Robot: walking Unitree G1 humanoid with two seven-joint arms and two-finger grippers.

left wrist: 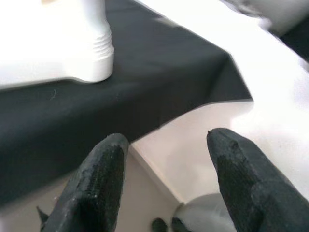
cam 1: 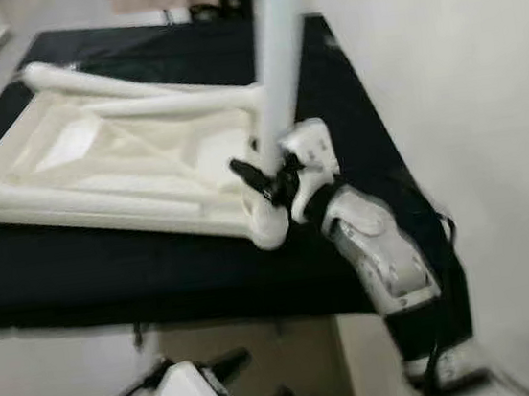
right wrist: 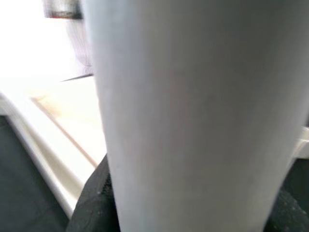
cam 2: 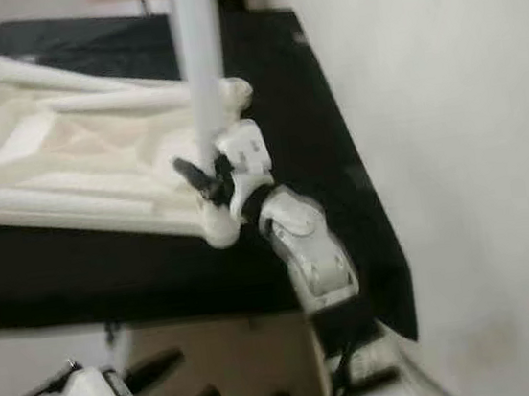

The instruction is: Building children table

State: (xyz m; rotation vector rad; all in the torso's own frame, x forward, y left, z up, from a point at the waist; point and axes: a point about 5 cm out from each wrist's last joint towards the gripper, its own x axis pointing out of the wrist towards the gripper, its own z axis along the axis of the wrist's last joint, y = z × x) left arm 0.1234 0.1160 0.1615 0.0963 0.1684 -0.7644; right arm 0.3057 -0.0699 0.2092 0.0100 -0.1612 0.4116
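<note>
The right gripper (cam 1: 267,180) is closed around the lower end of an upright white table leg (cam 1: 278,56), which stands at the near right corner of the inverted white tabletop (cam 1: 106,164). The tabletop lies on a black cloth (cam 1: 110,275), its near rim just beside the fingers and close to the cloth's front edge. To the gripper's right, a narrow strip of cloth runs to the right edge, with a pale wall beyond it. The left gripper (left wrist: 164,159) hangs below the cloth's front edge with its fingers (left wrist: 96,179) spread apart and holding nothing; a threaded corner socket (left wrist: 99,58) sits above it on the cloth.
</note>
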